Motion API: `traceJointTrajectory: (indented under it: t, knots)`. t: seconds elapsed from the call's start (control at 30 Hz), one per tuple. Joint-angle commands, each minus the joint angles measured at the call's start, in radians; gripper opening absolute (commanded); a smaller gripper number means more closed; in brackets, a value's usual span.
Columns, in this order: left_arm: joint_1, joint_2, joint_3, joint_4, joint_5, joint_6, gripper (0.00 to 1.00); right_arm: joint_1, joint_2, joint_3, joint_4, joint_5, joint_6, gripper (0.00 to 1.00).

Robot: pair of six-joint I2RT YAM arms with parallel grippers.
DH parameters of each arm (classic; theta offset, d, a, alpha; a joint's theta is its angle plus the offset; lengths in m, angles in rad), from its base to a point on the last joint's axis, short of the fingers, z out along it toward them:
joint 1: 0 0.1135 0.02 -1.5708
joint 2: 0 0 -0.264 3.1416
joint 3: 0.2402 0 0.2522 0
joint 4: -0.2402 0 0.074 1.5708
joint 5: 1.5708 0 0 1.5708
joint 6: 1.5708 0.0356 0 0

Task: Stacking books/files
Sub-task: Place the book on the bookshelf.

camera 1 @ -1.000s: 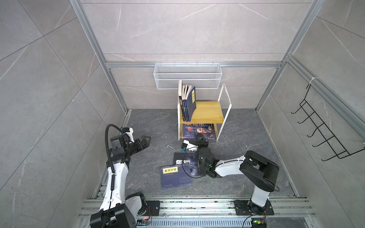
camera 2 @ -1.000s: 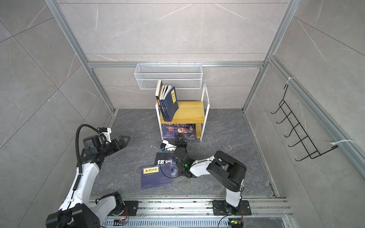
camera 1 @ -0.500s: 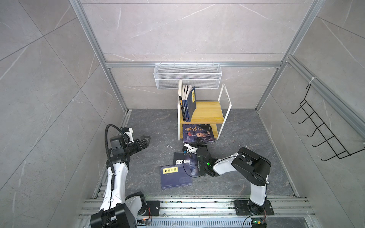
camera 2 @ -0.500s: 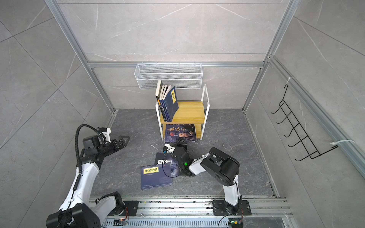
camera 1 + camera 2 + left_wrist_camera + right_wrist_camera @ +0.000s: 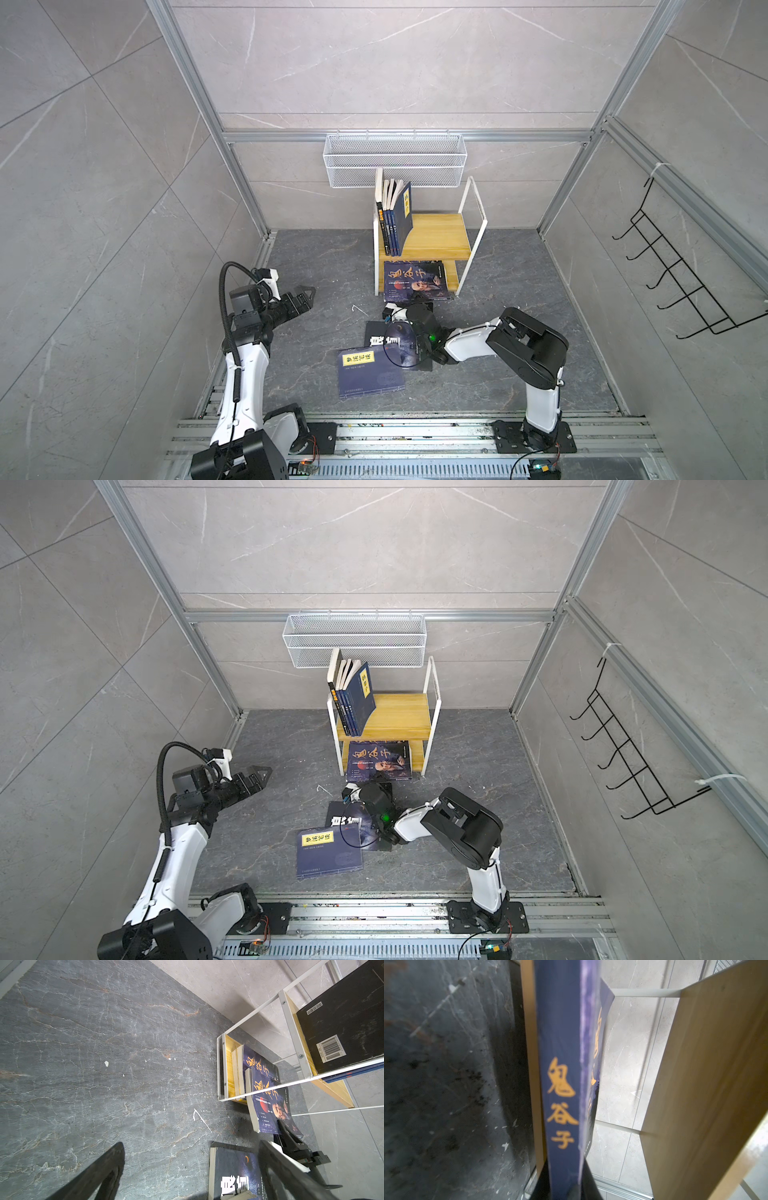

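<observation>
In both top views the right arm's elbow has swung left. The right gripper (image 5: 419,302) stays clamped on the portrait book (image 5: 415,276), which juts from the lower shelf (image 5: 453,275). The left gripper (image 5: 261,773) hangs wide and empty. Left wrist view: a twin book (image 5: 258,1062) lies beneath. Right wrist view: the portrait book is pinched at its spine; stacking looks unfinished.

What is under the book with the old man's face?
Another dark blue book with the same gold letters lies under the top book, on the bottom shelf. Only one end shows; the rest is covered. The right gripper holds the top book.
</observation>
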Motion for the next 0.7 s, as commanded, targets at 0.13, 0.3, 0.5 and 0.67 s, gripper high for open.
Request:
traceJointTrajectory:
  t: [0.13,0.3,0.5,0.67]
  knots:
    - [0.006,-0.024,0.022,-0.002,0.006,0.016,1.00,-0.041,0.026,0.100,-0.083,-0.042,0.018,0.00]
    - [0.007,-0.028,0.005,0.012,0.013,0.011,1.00,-0.066,0.052,0.154,-0.141,-0.072,0.026,0.00]
    - [0.008,-0.034,-0.005,0.025,0.007,0.014,1.00,-0.075,0.045,0.204,-0.277,-0.154,0.054,0.19]
    - [0.012,-0.037,-0.001,0.020,0.007,0.011,1.00,-0.082,-0.029,0.237,-0.508,-0.217,0.091,0.48]
